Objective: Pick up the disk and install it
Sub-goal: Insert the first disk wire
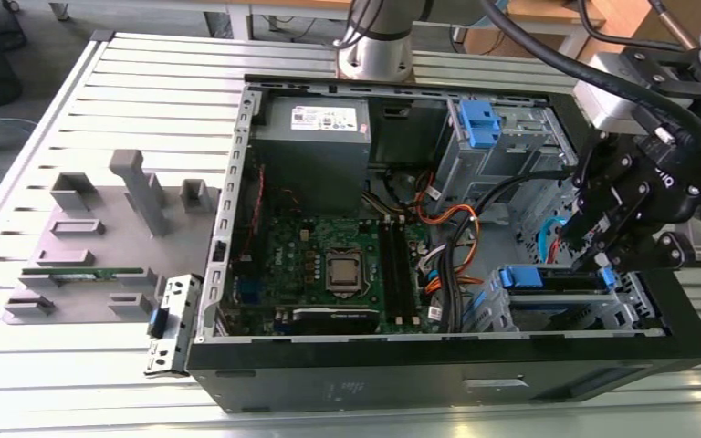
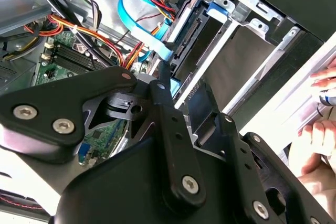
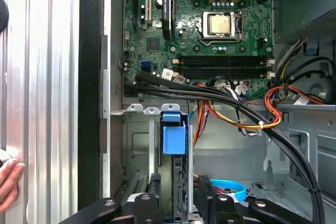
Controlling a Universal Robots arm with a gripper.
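The disk (image 1: 550, 281) stands on edge in the drive cage at the front corner of the open computer case (image 1: 448, 379), on the exterior view's right. Its blue handle (image 3: 174, 134) faces the motherboard. My gripper (image 1: 597, 263) is at the disk's far end. In the first wrist view the gripper (image 3: 178, 199) straddles the disk's edge. In the second wrist view the gripper (image 2: 181, 90) sits beside the disk (image 2: 189, 38), near a blue ribbon cable (image 2: 142, 27). It looks closed on the disk.
Thick black cables (image 3: 252, 116) and orange wires cross the case beside the cage. A grey power supply (image 1: 314, 128) and another blue bracket (image 1: 478, 117) sit at the back. A grey fixture (image 1: 95, 237) lies on the exterior view's left. A person's hand (image 3: 8, 179) rests outside the case.
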